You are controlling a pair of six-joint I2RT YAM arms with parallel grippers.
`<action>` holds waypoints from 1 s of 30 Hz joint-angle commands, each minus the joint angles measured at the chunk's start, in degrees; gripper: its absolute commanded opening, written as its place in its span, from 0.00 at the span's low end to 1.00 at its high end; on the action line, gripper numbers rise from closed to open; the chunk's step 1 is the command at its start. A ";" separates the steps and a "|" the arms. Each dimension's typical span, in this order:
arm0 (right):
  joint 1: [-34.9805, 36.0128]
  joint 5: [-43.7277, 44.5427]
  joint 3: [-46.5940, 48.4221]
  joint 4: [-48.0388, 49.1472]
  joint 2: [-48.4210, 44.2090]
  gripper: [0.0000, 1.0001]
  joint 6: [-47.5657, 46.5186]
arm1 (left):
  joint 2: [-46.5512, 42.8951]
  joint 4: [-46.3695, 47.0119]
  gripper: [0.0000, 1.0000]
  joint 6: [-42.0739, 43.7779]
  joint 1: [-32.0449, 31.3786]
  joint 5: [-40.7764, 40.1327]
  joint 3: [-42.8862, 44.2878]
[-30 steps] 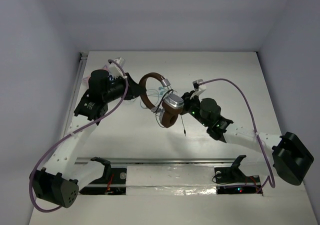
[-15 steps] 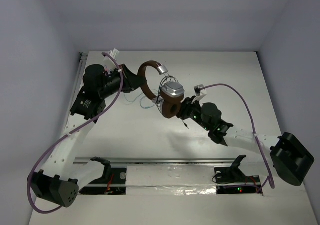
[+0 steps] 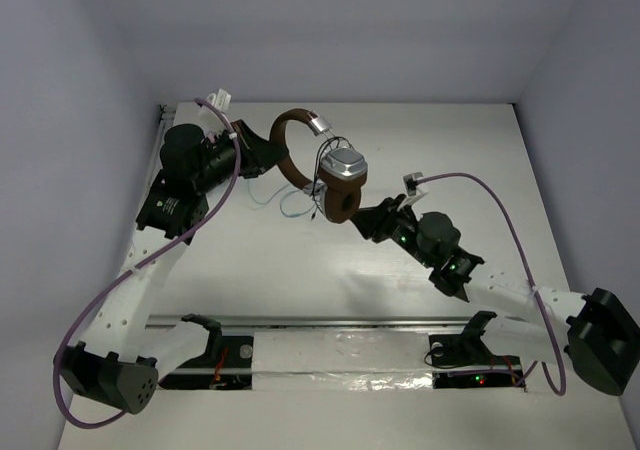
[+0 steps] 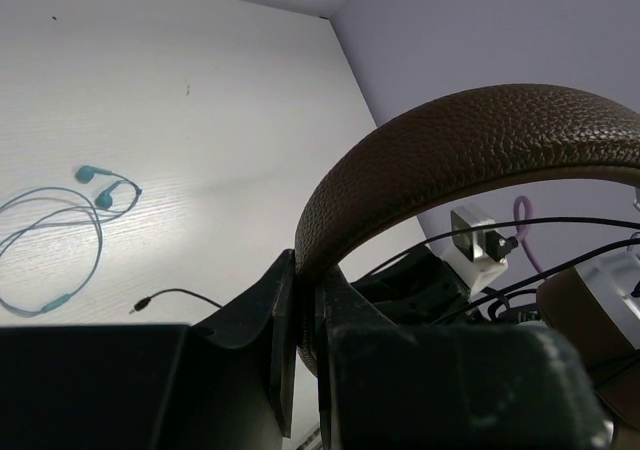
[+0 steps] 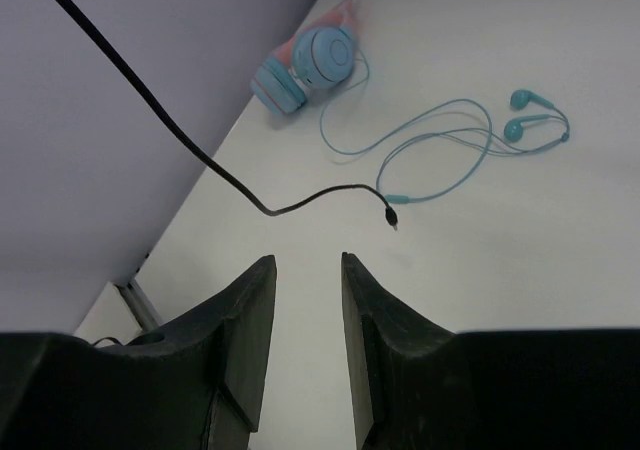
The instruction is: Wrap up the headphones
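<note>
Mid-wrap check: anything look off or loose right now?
Yes: the cable has a loose tail. It trails down from the headphones, held by the headband in the left gripper, and its plug hangs in the air above the table. The right gripper is open, jaws holding nothing.

The headphones [image 3: 330, 175] hang above mid-table, with the teal earbuds [image 3: 288, 206] lying at their 8 o'clock and the right arm [image 3: 430, 240] blocking 4 o'clock. Bare table [image 3: 470, 130] spreads toward 2 o'clock, and a black cable [image 5: 200, 155] dangles beneath them.
</note>
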 commanded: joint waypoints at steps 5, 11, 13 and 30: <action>-0.39 -2.56 0.55 -1.53 -1.73 0.46 -3.40 | -0.75 4.01 0.00 -1.21 0.49 -0.24 4.14; -0.39 -11.88 1.17 -2.51 -1.47 0.53 -6.83 | -0.04 4.01 0.00 -1.38 0.49 0.28 5.11; -0.39 -11.82 1.34 -2.24 -0.15 0.53 -7.01 | -0.31 4.62 0.00 -2.00 0.49 1.07 4.67; -0.39 -6.01 6.17 14.64 18.57 0.49 -9.03 | -2.59 4.36 0.00 -4.11 0.49 3.54 5.64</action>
